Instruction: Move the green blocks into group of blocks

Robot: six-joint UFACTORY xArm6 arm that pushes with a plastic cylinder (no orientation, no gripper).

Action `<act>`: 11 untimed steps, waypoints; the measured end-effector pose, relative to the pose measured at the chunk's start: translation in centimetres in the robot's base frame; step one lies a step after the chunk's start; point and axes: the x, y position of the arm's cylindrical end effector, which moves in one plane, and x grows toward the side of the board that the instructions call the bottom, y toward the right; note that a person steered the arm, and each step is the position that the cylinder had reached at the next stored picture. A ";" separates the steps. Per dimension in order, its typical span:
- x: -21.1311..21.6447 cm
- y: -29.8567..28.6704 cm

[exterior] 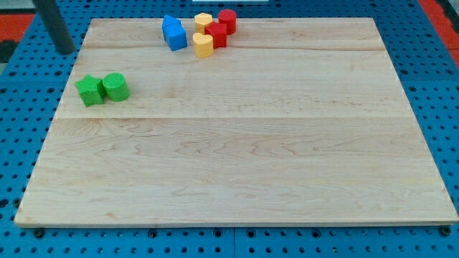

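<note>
My tip (64, 50) sits off the board's (237, 158) top-left corner; no gripper fitted. Green star (90, 90) and green cylinder (115, 87) touch, well left of the group. Risk: an off-centre push splits them.

1. My tip (65, 50) sits at the upper left of the frame, just off the table (237, 165).
2. Green star (90, 90) and green cylinder (115, 86) touch, at left, below the tip.
3. At top centre cluster two blue blocks (173, 33), two yellow blocks (204, 44) (203, 21), the red star (216, 34) and the red cylinder (227, 21).
</note>
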 end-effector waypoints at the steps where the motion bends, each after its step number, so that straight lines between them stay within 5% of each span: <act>1: 7.0 0.4; 3: 7.8 10.6; 6: 9.7 14.7; 8: 3.5 21.7; 11: 1.3 21.1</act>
